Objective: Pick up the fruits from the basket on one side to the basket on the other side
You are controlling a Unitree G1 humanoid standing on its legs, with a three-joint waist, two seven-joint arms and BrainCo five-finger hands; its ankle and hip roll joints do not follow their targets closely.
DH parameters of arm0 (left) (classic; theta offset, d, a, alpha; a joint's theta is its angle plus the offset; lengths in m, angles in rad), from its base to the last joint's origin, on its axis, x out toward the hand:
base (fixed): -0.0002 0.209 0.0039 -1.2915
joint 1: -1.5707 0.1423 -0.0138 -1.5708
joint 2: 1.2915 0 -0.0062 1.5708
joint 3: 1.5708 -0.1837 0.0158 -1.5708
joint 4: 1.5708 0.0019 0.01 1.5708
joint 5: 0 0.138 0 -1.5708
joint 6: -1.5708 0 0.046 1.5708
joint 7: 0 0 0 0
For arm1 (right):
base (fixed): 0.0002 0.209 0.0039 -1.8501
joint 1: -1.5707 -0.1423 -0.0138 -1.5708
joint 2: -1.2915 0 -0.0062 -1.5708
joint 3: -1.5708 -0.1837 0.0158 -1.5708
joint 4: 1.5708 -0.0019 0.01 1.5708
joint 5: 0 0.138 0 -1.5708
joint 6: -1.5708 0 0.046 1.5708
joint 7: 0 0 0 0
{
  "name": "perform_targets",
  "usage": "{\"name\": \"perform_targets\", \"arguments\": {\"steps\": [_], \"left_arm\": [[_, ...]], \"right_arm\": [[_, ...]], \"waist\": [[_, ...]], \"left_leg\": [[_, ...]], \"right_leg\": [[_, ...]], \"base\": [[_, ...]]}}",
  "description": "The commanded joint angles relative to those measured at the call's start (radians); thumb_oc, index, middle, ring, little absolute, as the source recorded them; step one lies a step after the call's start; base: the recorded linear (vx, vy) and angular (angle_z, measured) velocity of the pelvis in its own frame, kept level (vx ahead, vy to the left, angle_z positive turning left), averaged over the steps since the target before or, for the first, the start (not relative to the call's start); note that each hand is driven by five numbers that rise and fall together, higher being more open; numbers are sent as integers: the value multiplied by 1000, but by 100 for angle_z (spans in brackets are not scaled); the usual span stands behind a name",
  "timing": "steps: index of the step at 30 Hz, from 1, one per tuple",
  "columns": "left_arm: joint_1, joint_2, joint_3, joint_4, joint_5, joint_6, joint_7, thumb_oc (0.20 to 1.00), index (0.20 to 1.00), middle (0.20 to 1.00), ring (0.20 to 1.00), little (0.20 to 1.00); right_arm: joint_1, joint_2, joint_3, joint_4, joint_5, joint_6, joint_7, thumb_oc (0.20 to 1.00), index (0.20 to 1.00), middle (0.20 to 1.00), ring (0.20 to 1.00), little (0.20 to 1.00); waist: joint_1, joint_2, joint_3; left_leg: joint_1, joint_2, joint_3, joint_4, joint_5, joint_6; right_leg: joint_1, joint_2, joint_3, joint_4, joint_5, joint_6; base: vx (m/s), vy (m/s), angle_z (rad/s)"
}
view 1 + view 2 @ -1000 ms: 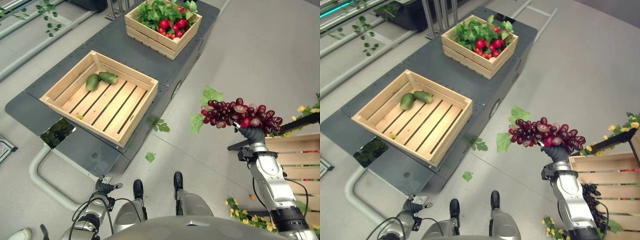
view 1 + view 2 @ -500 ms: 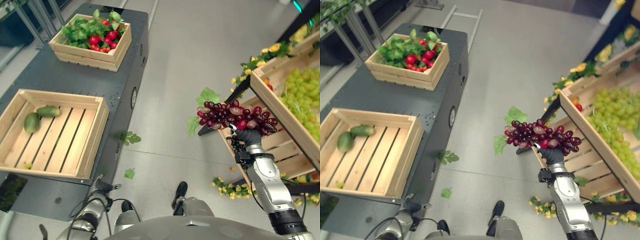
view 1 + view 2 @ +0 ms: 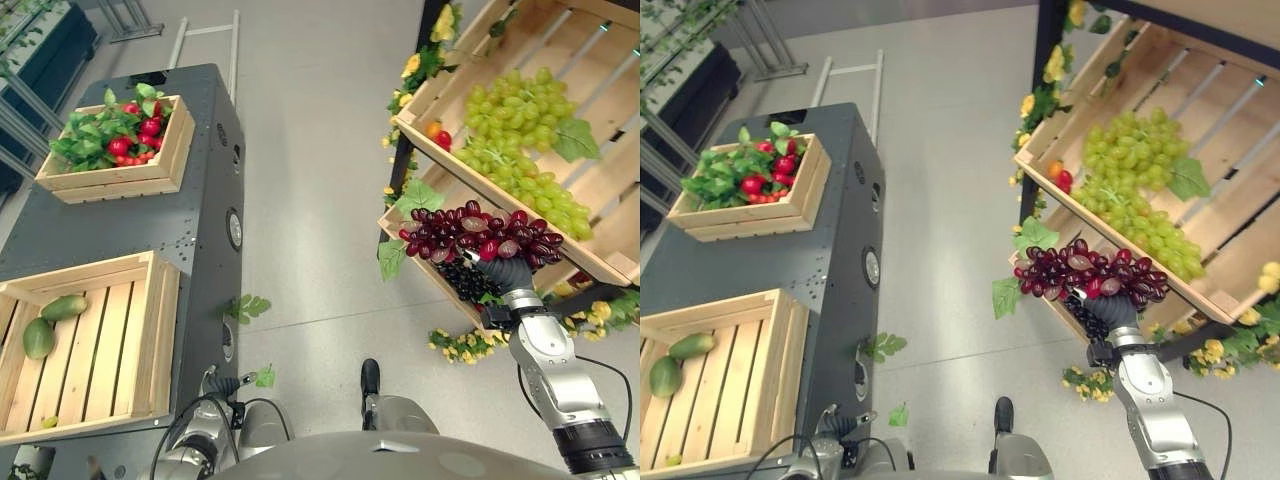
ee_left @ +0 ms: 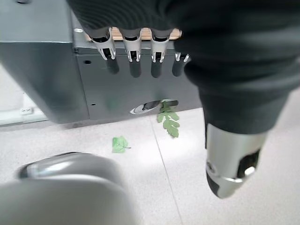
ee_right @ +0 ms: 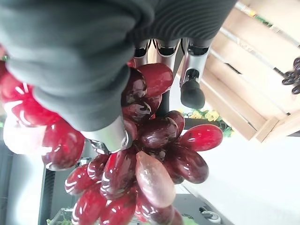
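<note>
On the dark table [image 3: 120, 235], a crate [image 3: 85, 350] with two mangoes [image 3: 50, 322]; the left hand [image 4: 136, 44] hangs low, fingers straight. The right hand [image 3: 508, 270] clutches red grapes [image 3: 480, 233] before slanted crates of green grapes [image 3: 520, 140].

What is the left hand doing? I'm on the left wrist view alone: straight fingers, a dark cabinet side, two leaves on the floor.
Observer: The left hand hangs low and open beside the dark table, holding nothing.
Operator: Where is the fruit, then?
Observer: The right hand is shut on a bunch of red grapes, raised in front of the slanted wooden crates on the robot's right.
Operator: What's in those crates?
Observer: Green grapes lie in the upper one; dark grapes show in the lower one.
Operator: And on the table?
Observer: A slatted crate with two green fruits in it.
</note>
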Motion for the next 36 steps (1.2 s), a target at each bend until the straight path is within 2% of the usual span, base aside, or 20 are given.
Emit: {"name": "perform_targets", "arguments": {"steps": [1,2,3,4,5,6,7,9,10,12,13,18,20,21,22,23,28,36], "left_arm": [[22,40,16,41,-39,-8,22,1000,1000,1000,1000,1000],[33,37,29,63,-43,-8,19,1000,1000,1000,1000,1000],[36,36,33,71,-46,-9,18,1000,1000,1000,1000,1000],[47,31,48,96,-56,-6,16,1000,1000,1000,1000,1000],[47,31,48,96,-56,-7,16,1000,1000,1000,1000,1000],[49,30,49,111,-57,-5,15,1000,1000,1000,1000,1000],[47,32,48,120,-59,-4,13,1000,1000,1000,1000,1000],[34,33,42,137,-50,2,8,1000,1000,1000,1000,1000],[28,34,39,135,-43,4,11,1000,1000,1000,1000,1000],[11,30,19,114,-32,0,9,1000,1000,1000,1000,1000],[-3,30,0,101,-26,-6,12,1000,1000,1000,1000,1000],[-87,46,-103,-38,5,-31,18,1000,1000,1000,1000,1000],[-94,68,-119,-105,8,-37,19,1000,1000,1000,1000,1000],[-99,80,-119,-119,6,-41,17,1000,1000,1000,1000,1000],[-107,91,-122,-110,4,-41,14,1000,1000,1000,1000,1000],[-111,97,-121,-111,5,-40,12,1000,1000,1000,1000,1000],[-97,85,-113,-64,25,-27,-6,1000,1000,1000,1000,1000],[-40,47,-100,43,81,4,-39,1000,1000,1000,1000,1000]], "right_arm": [[-47,-7,-38,-122,-1,-91,0,200,200,200,200,200],[-46,-7,-43,-125,0,-99,1,200,200,200,200,200],[-46,-7,-43,-127,2,-101,5,200,200,200,200,200],[-46,-11,-38,-127,7,-108,13,200,200,200,200,200],[-46,-11,-38,-127,7,-108,13,200,200,200,200,200],[-47,-15,-35,-127,1,-111,12,200,200,200,200,200],[-46,-17,-35,-130,2,-111,15,200,200,200,200,200],[-44,-19,-37,-140,1,-112,14,200,200,200,200,200],[-37,-17,-40,-151,-2,-111,14,200,200,200,200,200],[-26,-9,-51,-163,-9,-114,6,200,200,200,200,200],[-24,-6,-49,-159,-19,-115,1,200,200,200,200,200],[-31,13,-59,-152,-28,-99,-11,200,200,200,200,200],[-61,25,-43,-137,-40,-94,-16,200,200,200,200,200],[-86,28,-29,-135,-49,-90,-16,200,200,200,200,200],[-128,29,1,-129,-48,-88,-8,200,200,200,200,200],[-144,28,17,-127,-47,-87,-1,200,200,200,200,200],[-139,30,10,-140,-23,-81,14,200,200,200,200,200],[-91,21,-26,-186,-4,-77,22,200,200,200,200,200]], "waist": [[49,-20,3],[64,-20,5],[66,-23,3],[89,-16,-2],[90,-17,2],[98,-8,-1],[98,-6,-2],[93,-1,-3],[88,2,-5],[73,8,-8],[66,11,-7],[30,6,-30],[39,2,-30],[51,0,-24],[69,-3,-26],[73,-5,-26],[62,-26,-47],[63,-34,-77]], "left_leg": [[-56,-47,-25,-51,-28,117],[-64,-58,-75,-116,-51,117],[-53,-64,-97,-168,-44,115],[-42,-81,-209,-318,-24,101],[-30,-81,-207,-332,-18,100],[-36,-74,-258,-387,22,85],[-27,-61,-274,-439,48,75],[-27,-44,-279,-489,76,64],[-22,-32,-263,-516,87,61],[-13,-23,-213,-518,70,65],[-2,-17,-210,-537,75,64],[43,-30,-127,-584,51,97],[63,-19,-76,-615,52,103],[83,-10,-36,-632,43,102],[94,15,32,-651,45,91],[102,26,58,-653,41,88],[131,15,81,-663,28,97],[149,17,83,-672,18,96]], "right_leg": [[127,67,18,22,-172,111],[136,73,45,20,-178,118],[134,73,57,20,-178,120],[135,101,109,15,-185,125],[140,99,111,15,-185,124],[145,117,134,7,-191,125],[148,123,153,7,-193,125],[153,131,177,6,-203,124],[160,135,187,8,-215,123],[160,128,187,18,-227,127],[156,126,190,21,-228,127],[138,57,206,43,-232,167],[107,41,198,69,-223,183],[89,23,145,86,-216,196],[55,-21,-2,82,-178,220],[44,-39,-67,75,-159,225],[58,-36,-59,15,-117,223],[74,-33,-52,-11,-121,225]], "base": [[140,92,-104],[163,102,-102],[213,137,-90],[140,82,-57],[172,116,-19],[102,62,14],[137,127,-8],[119,165,-39],[105,177,-38],[65,200,-52],[22,270,-53],[69,247,-40],[5,164,-67],[-75,133,-89],[-66,93,-110],[-34,71,-155],[67,74,-69],[47,22,-10]]}}
